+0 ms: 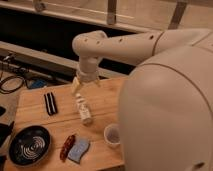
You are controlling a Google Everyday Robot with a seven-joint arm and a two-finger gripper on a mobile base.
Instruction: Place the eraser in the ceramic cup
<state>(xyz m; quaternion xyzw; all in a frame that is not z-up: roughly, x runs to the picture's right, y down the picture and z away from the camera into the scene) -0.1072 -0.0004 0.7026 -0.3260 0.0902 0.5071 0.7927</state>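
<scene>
The eraser [50,103], a small black block with pale stripes, lies on the left part of the wooden table [107,97]. The ceramic cup [112,135], small and whitish, stands upright near the table's front edge, right of centre. My gripper [83,86] hangs above the table's back middle, to the right of the eraser and above the top of a little white bottle [84,110]. It is open and empty, with its pale fingers [75,86] pointing down. My arm and body fill the right side of the view.
A wide dark dish with white spiral lines [30,145] sits at the front left. A blue sponge [79,149] and a reddish-brown oblong thing [67,146] lie between the dish and the cup. Cables lie on the floor at the left.
</scene>
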